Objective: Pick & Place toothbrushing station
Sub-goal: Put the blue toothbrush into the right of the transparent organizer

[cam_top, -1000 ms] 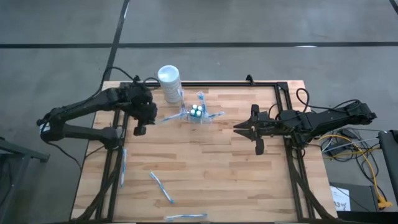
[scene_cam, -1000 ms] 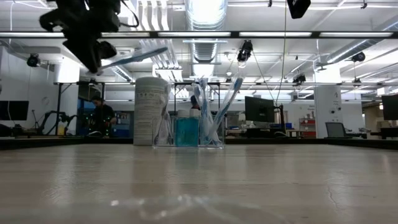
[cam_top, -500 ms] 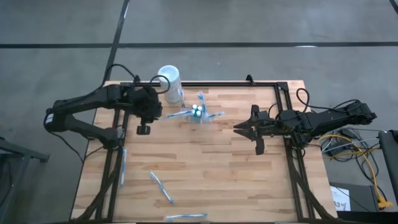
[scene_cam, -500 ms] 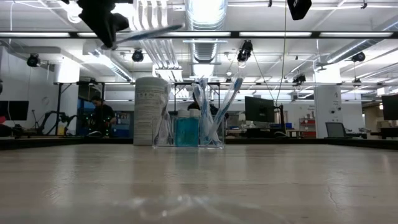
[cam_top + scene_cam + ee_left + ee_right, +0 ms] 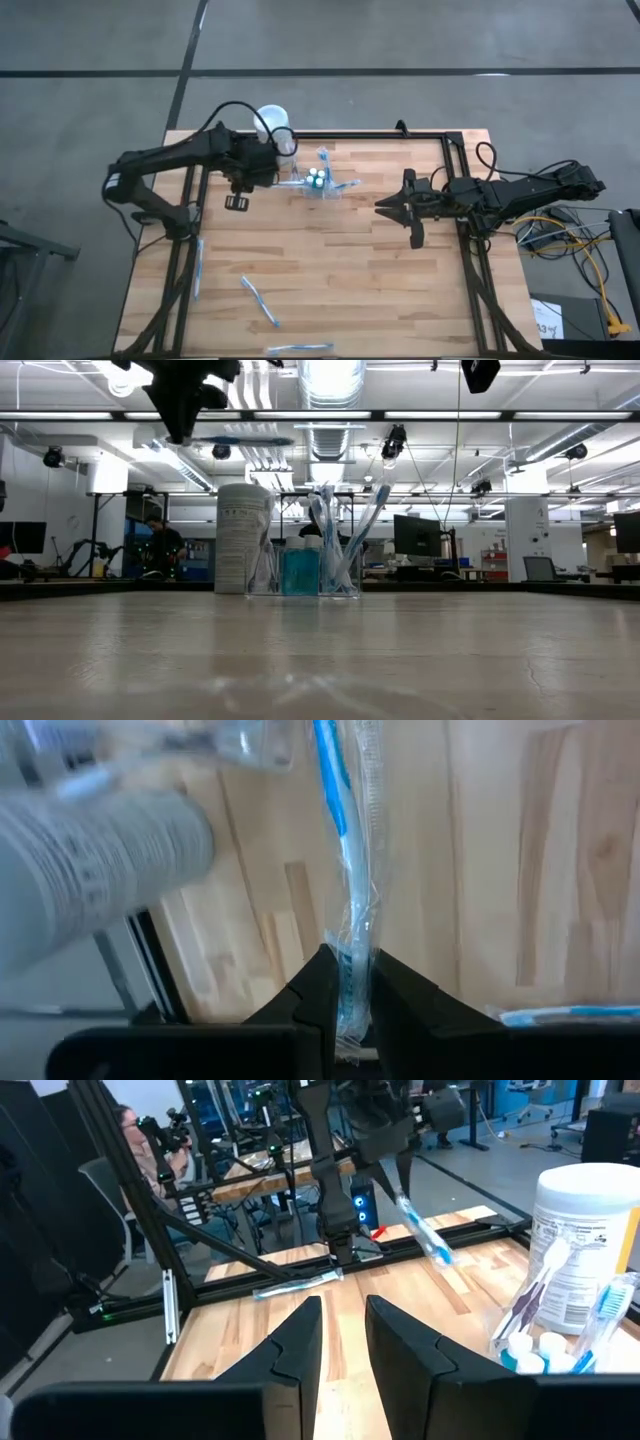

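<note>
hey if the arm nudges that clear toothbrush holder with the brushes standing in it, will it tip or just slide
The clear holder looks light, so a low nudge would probably slide it across the wooden table. Its brushes lean well above the rim, so a high push may tip it. The white canister close beside it might block one side.

Overhead looks straight down on table [image 5: 330, 270]; low one sits level at tabletop, facing the room. Wrist cams close in. All four catch the holder [image 5: 318, 181].
</note>
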